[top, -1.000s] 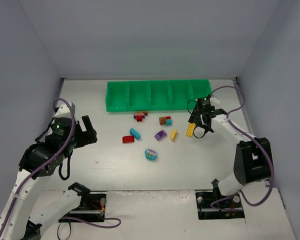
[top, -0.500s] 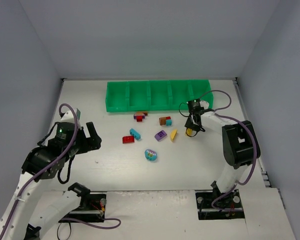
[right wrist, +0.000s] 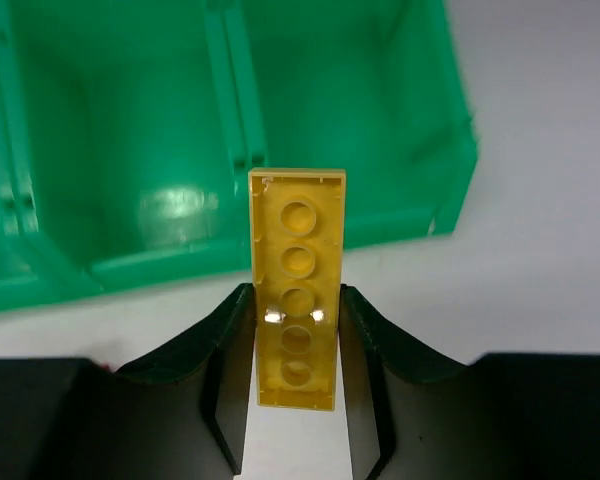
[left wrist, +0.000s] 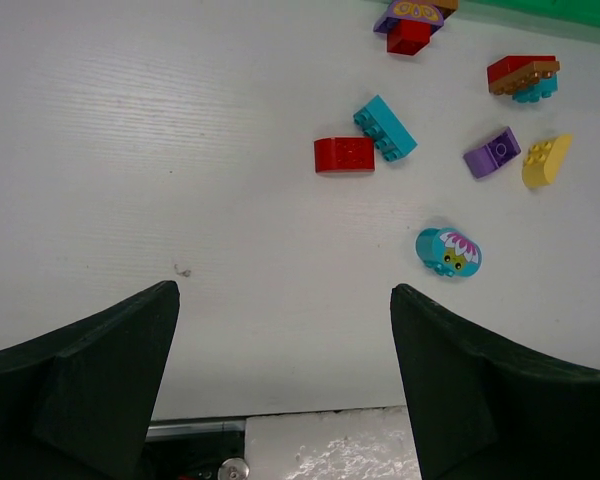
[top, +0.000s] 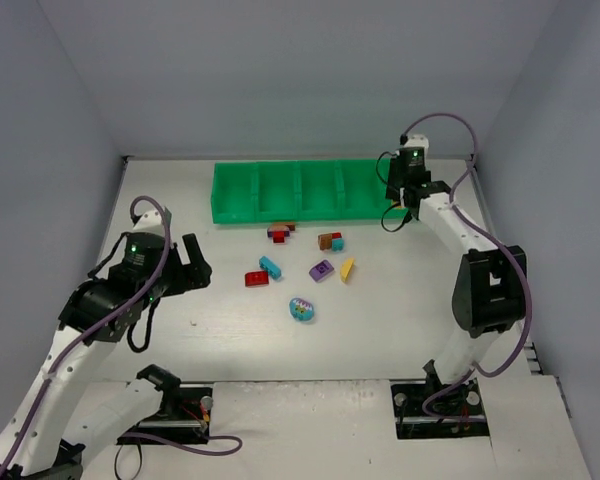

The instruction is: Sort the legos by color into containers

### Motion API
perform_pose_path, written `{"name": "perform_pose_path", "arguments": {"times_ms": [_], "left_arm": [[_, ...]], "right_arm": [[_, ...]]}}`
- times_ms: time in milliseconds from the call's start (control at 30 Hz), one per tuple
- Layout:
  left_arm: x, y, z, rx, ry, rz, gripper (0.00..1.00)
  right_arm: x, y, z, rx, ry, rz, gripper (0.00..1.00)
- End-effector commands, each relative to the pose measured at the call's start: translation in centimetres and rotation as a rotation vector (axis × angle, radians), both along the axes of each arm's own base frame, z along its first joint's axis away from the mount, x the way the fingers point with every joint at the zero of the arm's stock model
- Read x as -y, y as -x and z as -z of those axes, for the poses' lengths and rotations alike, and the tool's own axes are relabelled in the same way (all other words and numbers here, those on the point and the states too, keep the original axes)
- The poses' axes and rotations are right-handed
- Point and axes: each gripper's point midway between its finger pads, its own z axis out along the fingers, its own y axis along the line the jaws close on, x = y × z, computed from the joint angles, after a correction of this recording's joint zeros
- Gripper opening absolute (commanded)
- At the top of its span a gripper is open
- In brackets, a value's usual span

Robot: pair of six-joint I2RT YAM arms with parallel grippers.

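My right gripper (right wrist: pixel 295 300) is shut on a long yellow lego plate (right wrist: pixel 297 235) and holds it over the front wall of the green containers tray (right wrist: pixel 160 262), near its right-end compartment. In the top view that gripper (top: pixel 396 192) hangs at the tray's (top: pixel 280 213) right end. Loose legos lie in front of the tray: a red brick (top: pixel 256 278), a cyan brick (top: pixel 271 267), a purple one (top: pixel 322 269), a yellow slope (top: pixel 347 269), a brown-red-cyan stack (top: pixel 330 241) and a purple-red stack (top: pixel 280 232). My left gripper (top: pixel 195 266) is open and holds nothing, left of the pile.
A round cyan piece with a flower face (top: pixel 301 310) lies nearest the arms. Grey walls close in the table on three sides. In the left wrist view the open left gripper (left wrist: pixel 285 292) hovers over bare table near the front edge, with the red brick (left wrist: pixel 344 155) ahead of it.
The right gripper closed on the yellow plate on the table, then lifted it back to the tray's right end. The left arm drifted a little to the right.
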Motion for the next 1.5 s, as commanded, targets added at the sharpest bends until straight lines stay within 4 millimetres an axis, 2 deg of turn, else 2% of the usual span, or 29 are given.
{"name": "perform_pose_path", "arguments": {"times_ms": [0, 67, 100, 133, 167, 200, 233, 267, 300, 333, 367, 500, 633, 700, 733, 767, 800, 833, 867, 900, 933, 1000, 1033, 1100, 1133, 1300, 1467], "left_arm": [[1.4, -2.9, -1.8, 0.086, 0.050, -0.003, 0.80], [1.7, -3.4, -1.3, 0.079, 0.046, -0.004, 0.80], [1.7, -3.8, -1.4, 0.084, 0.048, -0.008, 0.80], [1.7, -3.9, -1.3, 0.079, 0.045, -0.015, 0.80], [1.8, -4.1, -1.1, 0.070, 0.039, -0.020, 0.80], [1.7, -4.4, -1.0, 0.065, 0.034, -0.032, 0.80], [1.7, -4.6, -0.9, 0.065, 0.030, -0.037, 0.80], [1.6, -4.7, -0.9, 0.066, 0.030, -0.045, 0.80], [1.7, -4.9, -0.8, 0.068, 0.031, -0.049, 0.80], [1.8, -5.1, -0.7, 0.065, 0.029, -0.050, 0.80], [1.8, -5.3, -1.0, 0.073, 0.032, -0.052, 0.80], [1.8, -6.1, -1.4, 0.078, 0.012, -0.057, 0.80], [2.1, -6.8, -1.8, 0.086, -0.017, -0.030, 0.80], [2.1, -7.3, -1.8, 0.090, -0.039, -0.020, 0.80], [2.1, -7.7, -2.1, 0.092, -0.045, -0.024, 0.80], [2.2, -7.9, -2.1, 0.090, -0.051, -0.019, 0.80], [2.3, -8.1, -2.2, 0.091, -0.053, -0.015, 0.80], [2.6, -8.6, -2.2, 0.093, -0.051, -0.008, 0.80], [2.7, -8.8, -2.1, 0.094, -0.052, -0.009, 0.80], [2.8, -9.1, -1.9, 0.088, -0.056, -0.010, 0.80], [2.9, -9.3, -1.9, 0.094, -0.053, -0.010, 0.80], [3.3, -9.6, -1.6, 0.088, -0.047, -0.002, 0.80], [3.5, -9.7, -1.5, 0.093, -0.042, 0.003, 0.80], [3.6, -9.9, -1.4, 0.093, -0.040, 0.007, 0.80], [3.6, -10.0, -1.3, 0.093, -0.040, 0.006, 0.80], [4.1, -10.3, -1.0, 0.084, -0.034, 0.019, 0.80], [4.2, -10.3, -0.6, 0.066, -0.038, 0.025, 0.80]], "right_arm": [[2.3, -4.9, -6.5, 0.187, 0.122, -0.041, 0.01], [3.4, -6.4, -6.8, 0.200, 0.148, -0.047, 0.02], [3.6, -7.3, -5.4, 0.175, 0.167, -0.061, 0.03], [3.8, -8.4, -6.4, 0.198, 0.178, -0.063, 0.06], [4.0, -9.2, -4.8, 0.170, 0.196, -0.069, 0.07], [4.1, -10.3, -4.1, 0.160, 0.215, -0.092, 0.21], [4.1, -10.9, -3.7, 0.158, 0.215, -0.091, 0.22], [4.1, -11.4, -3.4, 0.157, 0.213, -0.099, 0.28], [3.9, -11.8, -3.1, 0.154, 0.205, -0.107, 0.41], [3.9, -12.4, -3.4, 0.167, 0.200, -0.105, 0.45], [3.9, -12.7, -2.4, 0.151, 0.200, -0.105, 0.49], [3.7, -13.1, -2.1, 0.156, 0.165, -0.079, 0.59], [2.9, -12.0, -3.3, 0.173, 0.109, -0.057, 0.60], [1.6, -10.3, -4.6, 0.183, 0.072, -0.048, 0.60], [1.1, -9.2, -6.6, 0.216, 0.029, -0.025, 0.60], [0.8, -8.3, -7.0, 0.221, 0.018, -0.003, 0.60], [0.4, -6.7, -5.7, 0.187, 0.008, 0.011, 0.60], [-1.2, -5.2, -7.3, 0.212, -0.015, 0.004, 0.61], [-1.6, -4.1, -7.3, 0.214, -0.047, 0.050, 0.62], [-2.3, -2.5, -5.7, 0.175, -0.059, 0.054, 0.62], [-4.2, -0.9, -6.1, 0.172, -0.080, 0.029, 0.62], [-5.6, 1.2, -4.8, 0.131, -0.142, 0.072, 0.61], [-6.7, 3.1, -3.5, 0.086, -0.162, 0.059, 0.61], [-8.3, 4.8, -2.0, 0.038, -0.254, 0.092, 0.60], [-9.1, 6.4, -0.7, -0.001, -0.265, 0.086, 0.60], [-11.9, 10.3, 3.2, -0.108, -0.336, 0.155, 0.60], [-12.8, 12.8, 7.6, -0.224, -0.336, 0.187, 0.54]]}}
